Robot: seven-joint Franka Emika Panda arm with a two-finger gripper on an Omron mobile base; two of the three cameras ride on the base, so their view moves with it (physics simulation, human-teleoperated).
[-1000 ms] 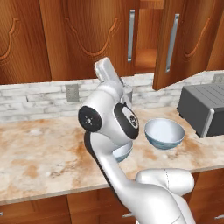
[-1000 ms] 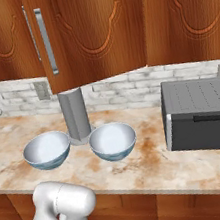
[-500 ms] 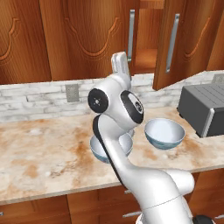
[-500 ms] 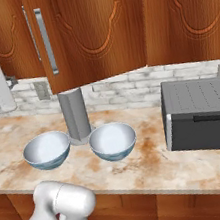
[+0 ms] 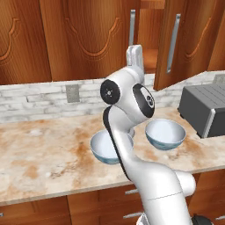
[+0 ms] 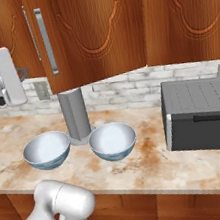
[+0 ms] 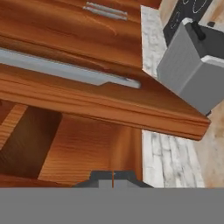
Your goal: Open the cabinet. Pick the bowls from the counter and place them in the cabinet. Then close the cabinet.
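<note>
**A:** Which step was in hand?

**B:** Opening the cabinet (image 5: 145,48), I judged. Its right door (image 5: 182,44) stood swung out over the back edge of the counter (image 5: 48,154), the left door (image 5: 94,39) was flat and shut. The gripper (image 5: 135,56) was raised in front of the gap between the doors, jaws pressed together on nothing; in the hand view the dark finger tips (image 7: 113,178) met at the bottom, looking into the wooden interior under the open door's edge.

**A:** And the next move?

**B:** Probably either pushing that door wider or getting the left one open by its handle (image 5: 132,27), then going down for a bowl. With the fingers shut, they would need to spread before any grasp.

**A:** Counts?

**B:** Two bowls: the left bowl (image 6: 47,150) and the right bowl (image 6: 112,141), both upright near the front edge of the counter, close together but apart. One grey cylinder (image 6: 75,116) stood just behind and between them. One grey toaster oven (image 6: 201,114) sat toward the counter's right end. Two cabinet doors, two bar handles (image 5: 172,43).
</note>
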